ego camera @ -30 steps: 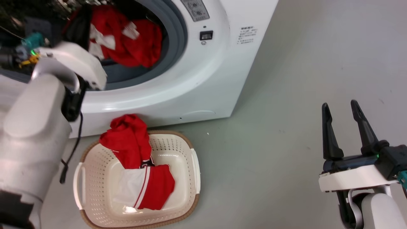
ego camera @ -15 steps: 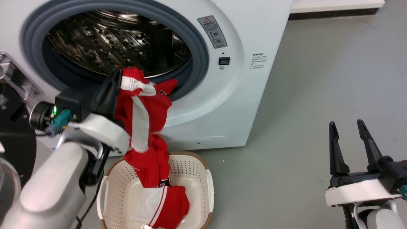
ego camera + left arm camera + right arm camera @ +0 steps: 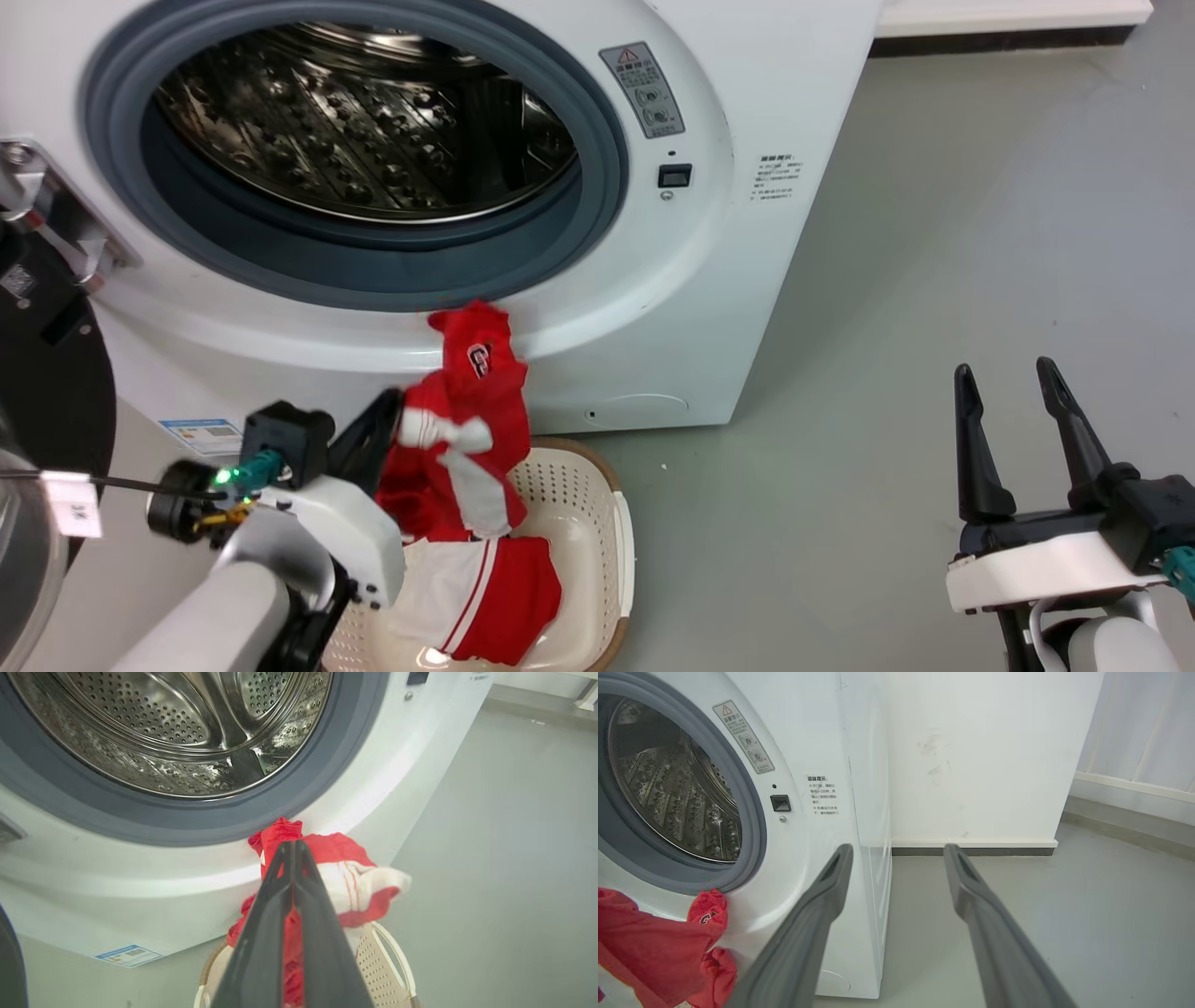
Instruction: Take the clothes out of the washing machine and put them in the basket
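Note:
The washing machine point(image 3: 709, 280) stands with its porthole uncovered, and its steel drum point(image 3: 355, 121) shows no clothes inside. My left gripper point(image 3: 394, 403) is shut on a red and white garment point(image 3: 467, 411), which hangs over the back left of the basket point(image 3: 583, 509). Another of the clothes point(image 3: 495, 593) lies in the basket. In the left wrist view the fingers point(image 3: 293, 858) are pressed together on the garment point(image 3: 345, 877) above the basket rim point(image 3: 397, 961). My right gripper point(image 3: 1004, 378) stands open over the floor, far right of the basket, and holds nothing.
The machine's black-framed door point(image 3: 47, 392) hangs open at the far left. Grey floor point(image 3: 887, 327) spreads to the right of the machine and basket. A white wall with a dark skirting point(image 3: 971, 850) runs behind the machine.
The left gripper has drawn the garment out of the drum, over the porthole rim and down over the basket. The head camera has shifted. The right gripper has stayed open in place.

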Motion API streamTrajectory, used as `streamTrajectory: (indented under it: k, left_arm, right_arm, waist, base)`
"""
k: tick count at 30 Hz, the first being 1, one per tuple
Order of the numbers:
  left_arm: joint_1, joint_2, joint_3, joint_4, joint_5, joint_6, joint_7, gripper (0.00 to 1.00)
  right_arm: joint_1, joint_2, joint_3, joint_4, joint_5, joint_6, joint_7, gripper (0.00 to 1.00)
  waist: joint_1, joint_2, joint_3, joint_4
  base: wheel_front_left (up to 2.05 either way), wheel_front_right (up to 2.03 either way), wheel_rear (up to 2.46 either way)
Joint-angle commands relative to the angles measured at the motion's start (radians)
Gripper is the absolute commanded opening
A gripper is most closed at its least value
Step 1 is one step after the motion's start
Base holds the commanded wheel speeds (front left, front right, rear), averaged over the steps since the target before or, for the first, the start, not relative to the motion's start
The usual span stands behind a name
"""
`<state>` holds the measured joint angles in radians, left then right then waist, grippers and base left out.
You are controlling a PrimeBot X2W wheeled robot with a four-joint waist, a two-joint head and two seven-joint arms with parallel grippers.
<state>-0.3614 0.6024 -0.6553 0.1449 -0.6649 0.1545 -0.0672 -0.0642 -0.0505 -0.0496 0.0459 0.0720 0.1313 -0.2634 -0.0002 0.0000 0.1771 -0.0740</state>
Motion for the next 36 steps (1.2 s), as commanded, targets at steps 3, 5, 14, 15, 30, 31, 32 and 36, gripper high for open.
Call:
streamTrajectory:
  k: [3, 5, 14, 15, 30, 31, 32, 36]
  left_arm:
    - [0.014, -0.017, -0.022, 0.081, -0.010, -0.025, 0.008, 0.00]
    - [0.009, -0.037, -0.035, 0.156, -0.023, -0.048, 0.012, 0.00]
    - [-0.090, -0.125, -0.068, 0.505, -0.033, -0.139, -0.005, 0.00]
    - [-0.105, -0.133, -0.066, 0.537, -0.035, -0.145, -0.010, 0.00]
    - [-0.287, -0.199, -0.048, 0.965, -0.054, -0.205, -0.066, 0.00]
    - [-0.294, -0.203, -0.046, 0.984, -0.057, -0.208, -0.074, 0.00]
    - [-0.301, -0.206, -0.044, 1.001, -0.059, -0.209, -0.080, 0.00]
    - [-0.325, -0.220, -0.039, 1.057, -0.066, -0.213, -0.104, 0.00]
  right_arm:
    - [-0.023, 0.001, 0.010, -0.003, 0.000, -0.001, -0.002, 1.00]
    - [-0.029, 0.001, 0.013, -0.005, 0.000, -0.001, -0.002, 1.00]
    - [-0.071, 0.001, 0.021, -0.023, 0.006, -0.001, -0.002, 1.00]
    - [-0.075, 0.001, 0.024, -0.025, 0.008, -0.001, -0.002, 1.00]
    - [-0.139, 0.001, 0.045, -0.065, 0.057, -0.001, -0.002, 1.00]
    - [-0.142, 0.001, 0.045, -0.068, 0.060, -0.001, -0.002, 1.00]
    - [-0.144, 0.001, 0.046, -0.070, 0.060, -0.001, -0.002, 1.00]
    - [-0.147, 0.001, 0.047, -0.078, 0.068, -0.001, -0.002, 1.00]
  waist:
    - [0.0002, 0.0000, 0.030, -0.022]
    - [0.0002, 0.0000, 0.050, -0.035]
    - [0.0002, 0.0000, 0.167, -0.100]
    - [0.0002, 0.0000, 0.184, -0.108]
    - [0.0002, 0.0000, 0.400, -0.220]
    - [0.0002, 0.0000, 0.409, -0.225]
    - [0.0002, 0.0000, 0.419, -0.229]
    - [0.0002, 0.0000, 0.453, -0.238]
  base:
    - [0.00, 0.00, 0.00]
    - [0.00, 0.00, 0.00]
    - [0.00, 0.00, 0.00]
    - [0.00, 0.00, 0.00]
    - [0.00, 0.00, 0.00]
    - [0.00, 0.00, 0.00]
    - [0.00, 0.00, 0.00]
    - [0.00, 0.00, 0.00]
